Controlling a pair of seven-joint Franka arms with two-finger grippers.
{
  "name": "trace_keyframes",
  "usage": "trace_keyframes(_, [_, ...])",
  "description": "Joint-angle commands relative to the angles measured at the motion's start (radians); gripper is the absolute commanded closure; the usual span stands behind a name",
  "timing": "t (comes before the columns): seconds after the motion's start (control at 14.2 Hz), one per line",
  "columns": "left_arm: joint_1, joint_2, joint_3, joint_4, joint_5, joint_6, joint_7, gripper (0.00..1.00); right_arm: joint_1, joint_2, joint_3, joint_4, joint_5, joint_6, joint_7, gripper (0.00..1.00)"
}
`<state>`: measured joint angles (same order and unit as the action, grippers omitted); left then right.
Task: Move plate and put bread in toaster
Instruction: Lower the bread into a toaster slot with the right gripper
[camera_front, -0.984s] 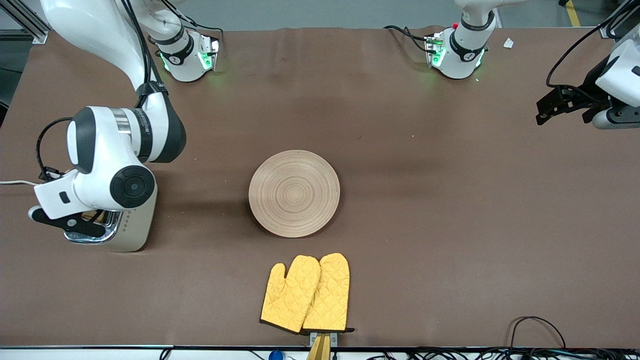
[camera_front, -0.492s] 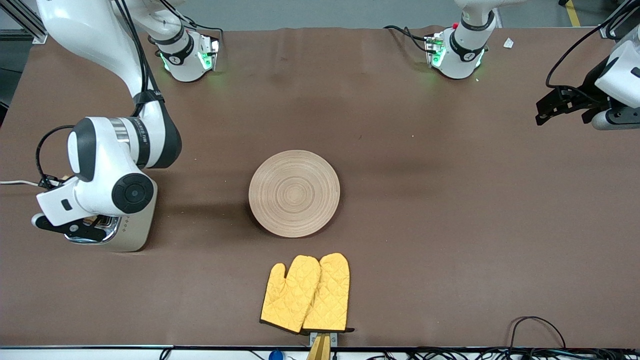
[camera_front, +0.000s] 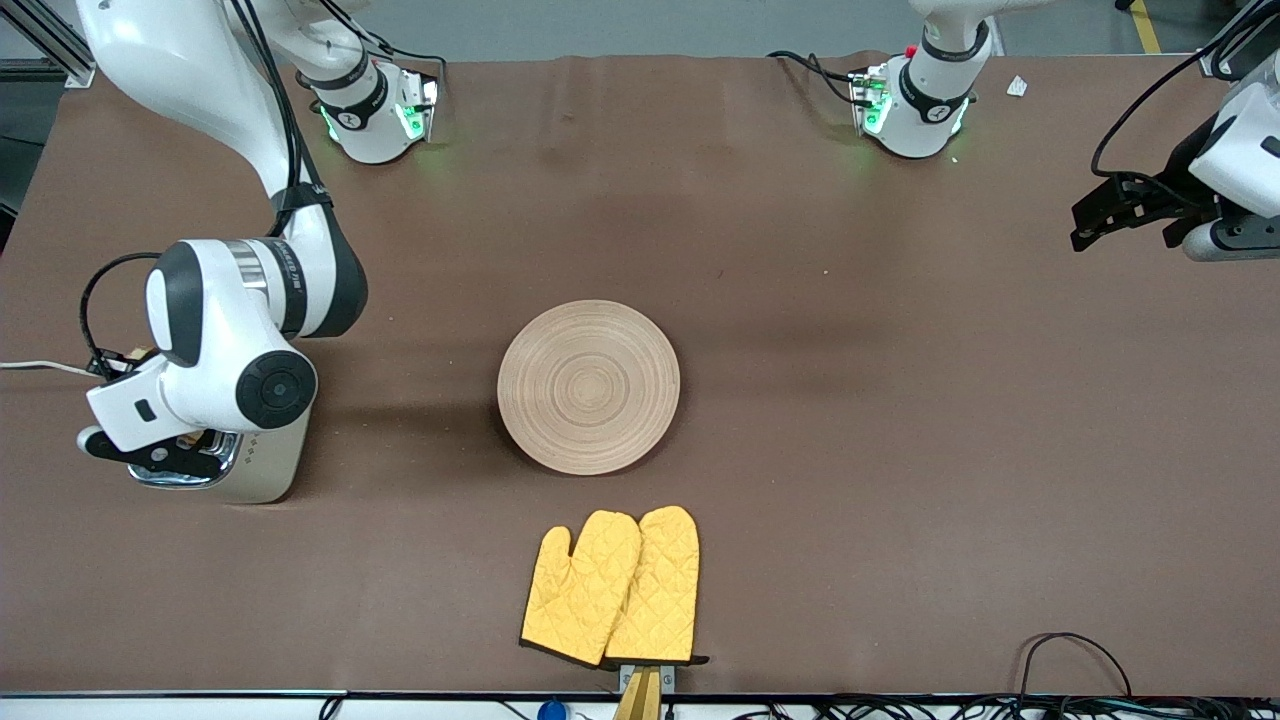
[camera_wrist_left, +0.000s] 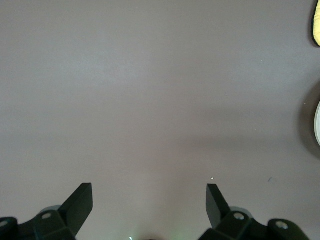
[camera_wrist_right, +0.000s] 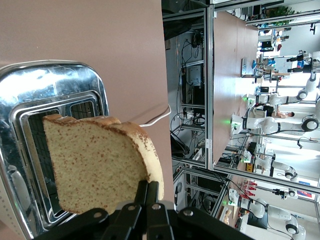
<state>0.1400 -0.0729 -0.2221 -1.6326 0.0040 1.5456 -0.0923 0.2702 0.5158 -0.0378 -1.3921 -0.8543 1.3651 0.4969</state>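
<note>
- One slice of bread (camera_wrist_right: 97, 162) clamped at its edge in the right gripper (camera_wrist_right: 148, 192), hanging over the toaster (camera_front: 262, 462), lower corner already at the mouth of a slot.
- Slice tilted against the slot line in the right wrist view; judged to need squaring with the opening ahead of any further descent.
- Advised: lower straight and slowly, keep the crust off the chrome lips, part the fingers only once most of the slice sits inside.
- Risk judged: release too high or too skewed, and the slice catches on the rim or tips out onto the table (camera_front: 900, 450).
- Toaster standing at the right arm's end of the table, white cord (camera_front: 35, 366) trailing off its edge; chrome top largely hidden under the wrist in the front view.
- Plate (camera_front: 588, 387) lying flat mid-table, bare, well apart from the toaster; nothing resting on it.
- Yellow oven mitts (camera_front: 612, 587) lying nearer the front camera than the plate, just apart from it.
- Left gripper (camera_wrist_left: 149, 199) waiting over bare table at the left arm's end, fingers spread wide, holding nothing.
</note>
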Motion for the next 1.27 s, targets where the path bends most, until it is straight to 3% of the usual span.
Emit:
trace_keyframes(0.0, [0.004, 0.007, -0.003, 0.008, -0.001, -0.015, -0.003, 0.00, -0.013, -0.049, 0.016, -0.077, -0.028, 0.034, -0.008, 1.00])
trace_keyframes(1.19, [0.006, 0.008, -0.003, 0.011, 0.001, -0.013, -0.001, 0.00, -0.036, -0.056, 0.016, -0.185, -0.026, 0.147, 0.002, 1.00])
